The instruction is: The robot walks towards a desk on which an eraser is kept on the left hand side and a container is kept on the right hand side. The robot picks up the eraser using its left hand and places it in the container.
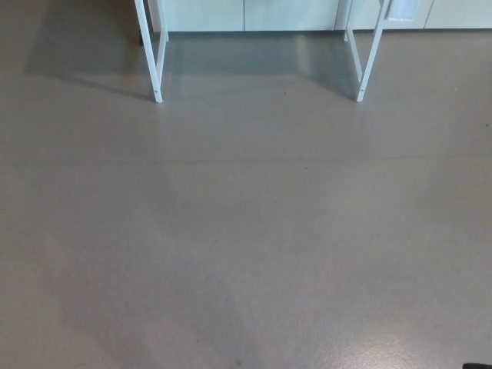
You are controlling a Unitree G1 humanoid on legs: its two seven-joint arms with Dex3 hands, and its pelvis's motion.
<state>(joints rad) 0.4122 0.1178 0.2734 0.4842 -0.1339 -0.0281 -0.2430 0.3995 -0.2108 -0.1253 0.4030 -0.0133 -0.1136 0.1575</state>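
Two white desk legs point(156, 58) on grey floor point(246, 231)

the table point(154, 54) is cut off by the top edge, so only its white legs show and its top is out of sight. behind the table, pale cabinet fronts point(254, 14) are cropped to a thin strip. a dark sliver point(477, 366) far below the table, in the bottom right corner, is too small to tell.

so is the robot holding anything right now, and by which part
It cannot be told: neither hand shows in the head view. Only the grey floor and the white desk legs at the top are visible, with no eraser or container in sight.
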